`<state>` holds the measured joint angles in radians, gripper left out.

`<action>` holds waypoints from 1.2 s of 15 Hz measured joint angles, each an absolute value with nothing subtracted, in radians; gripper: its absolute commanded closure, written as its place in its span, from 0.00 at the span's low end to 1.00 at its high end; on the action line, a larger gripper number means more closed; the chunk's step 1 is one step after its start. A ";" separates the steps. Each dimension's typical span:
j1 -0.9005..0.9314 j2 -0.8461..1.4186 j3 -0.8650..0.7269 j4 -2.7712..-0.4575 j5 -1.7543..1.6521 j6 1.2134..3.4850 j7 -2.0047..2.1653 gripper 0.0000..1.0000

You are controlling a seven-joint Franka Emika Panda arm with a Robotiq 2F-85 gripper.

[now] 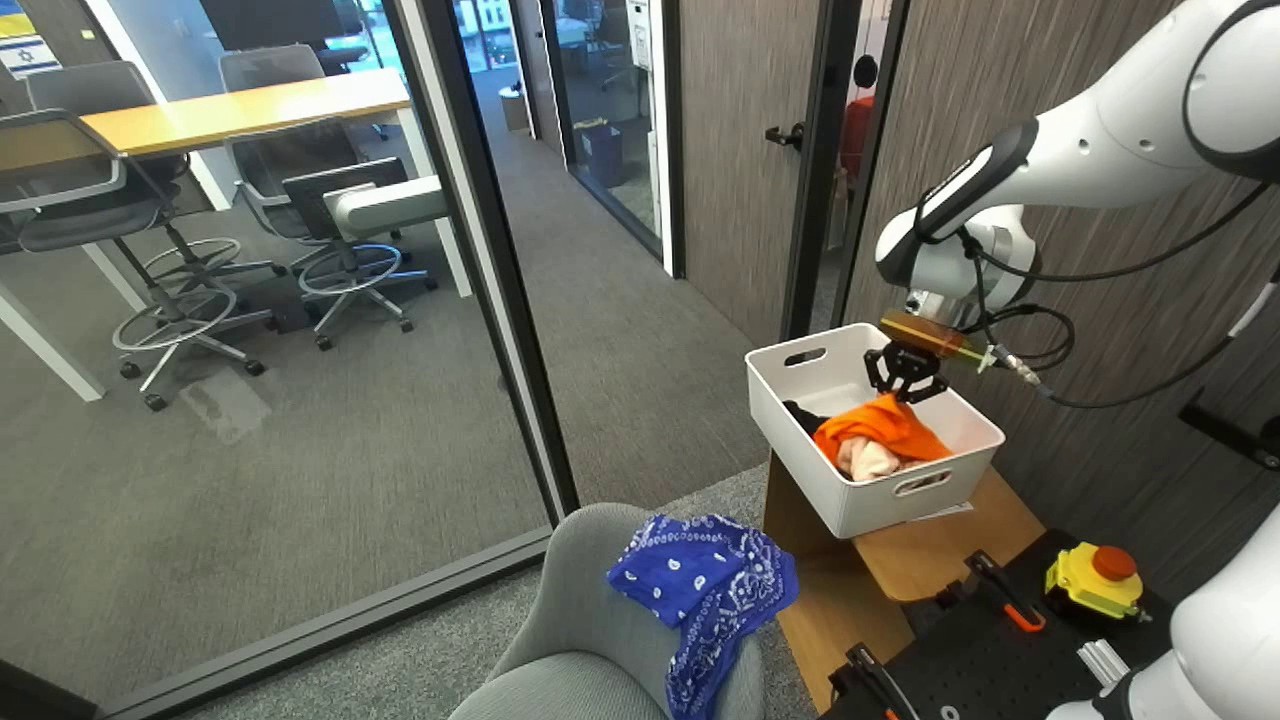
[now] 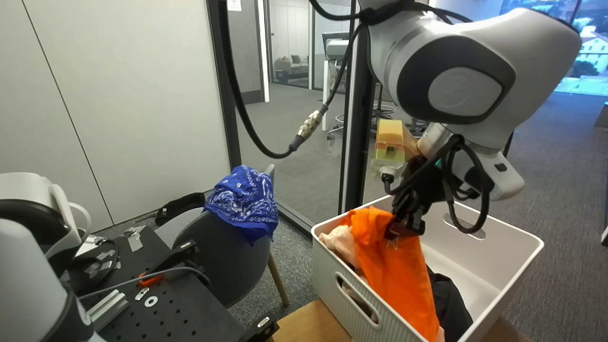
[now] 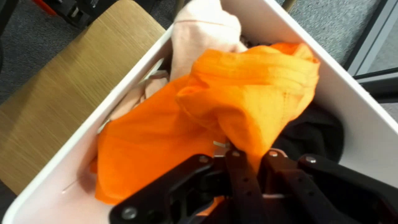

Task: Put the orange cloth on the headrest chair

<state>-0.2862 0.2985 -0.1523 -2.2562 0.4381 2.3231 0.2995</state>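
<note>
"Wrist view: what's in the gripper (image 3: 254, 157)?"

"I have its fingers (image 3: 244, 180) clamped on a puckered fold of the orange cloth (image 3: 143, 140), which lies heaped inside the ribbed white bin (image 2: 325, 266)."

"And the grey chair (image 1: 588, 590)?"

"Rounded; in both exterior views I see a blue paisley bandana (image 1: 695, 580) draped over its back."

Bunched orange fabric cloth (image 1: 893, 430), right of centre in an exterior view; grey upholstered chair (image 1: 590, 590), upright, bottom centre.
</note>
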 measured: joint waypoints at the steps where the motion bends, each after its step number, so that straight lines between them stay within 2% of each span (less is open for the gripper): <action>1: -0.284 0.270 -0.143 -2.257 0.456 2.306 0.268 0.93; 8: -0.213 0.039 -0.105 -2.264 0.554 2.234 0.125 0.93; 18: -0.017 -0.231 -0.027 -2.259 0.569 2.204 0.075 0.93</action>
